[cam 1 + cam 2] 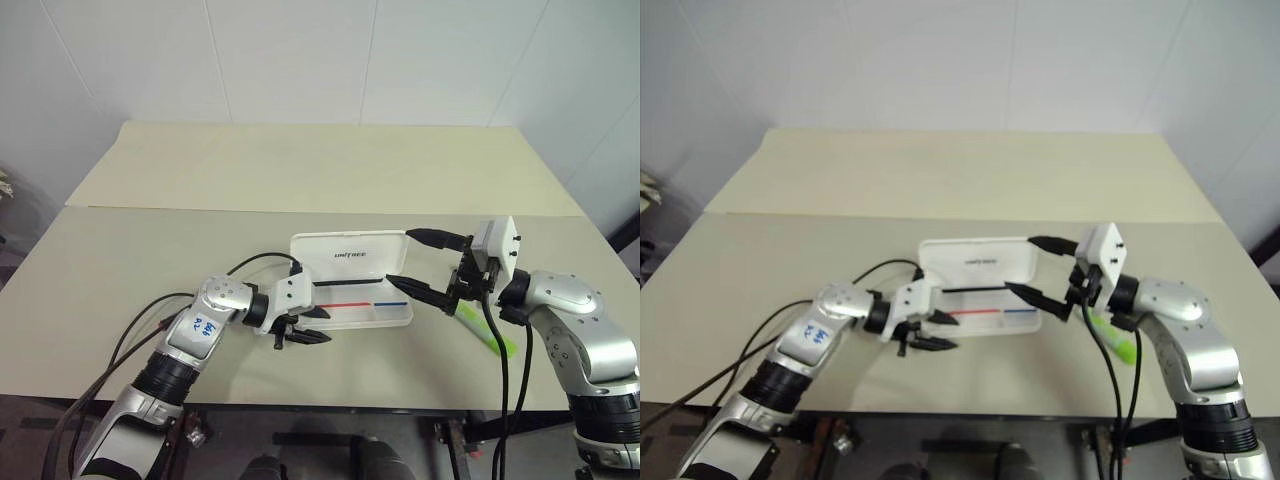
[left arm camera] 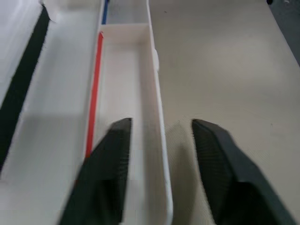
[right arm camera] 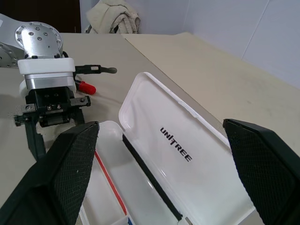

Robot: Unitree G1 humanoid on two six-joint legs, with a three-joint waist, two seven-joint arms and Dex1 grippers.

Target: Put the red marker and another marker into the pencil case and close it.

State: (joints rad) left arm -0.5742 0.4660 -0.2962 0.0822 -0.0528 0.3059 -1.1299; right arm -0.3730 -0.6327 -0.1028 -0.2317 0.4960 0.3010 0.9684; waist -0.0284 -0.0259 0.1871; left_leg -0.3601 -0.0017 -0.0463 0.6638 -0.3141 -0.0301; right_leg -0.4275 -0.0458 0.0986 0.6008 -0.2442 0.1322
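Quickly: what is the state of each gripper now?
Left gripper: open, holding nothing, jaws either side of the pencil case's front wall.
Right gripper: wide open, holding nothing.

Pencil case (image 1: 980,285) open near desk (image 1: 940,180) front edge, lid up. Left gripper (image 1: 933,331) open at its left end; right gripper (image 1: 1040,270) open at right end; green highlighter (image 1: 1118,343) beside.

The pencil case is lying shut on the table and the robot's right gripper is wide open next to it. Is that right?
Not quite. The pencil case is open, its lid standing back, as the right wrist view shows. The rest holds: it lies on the table and the right gripper is wide open beside it.
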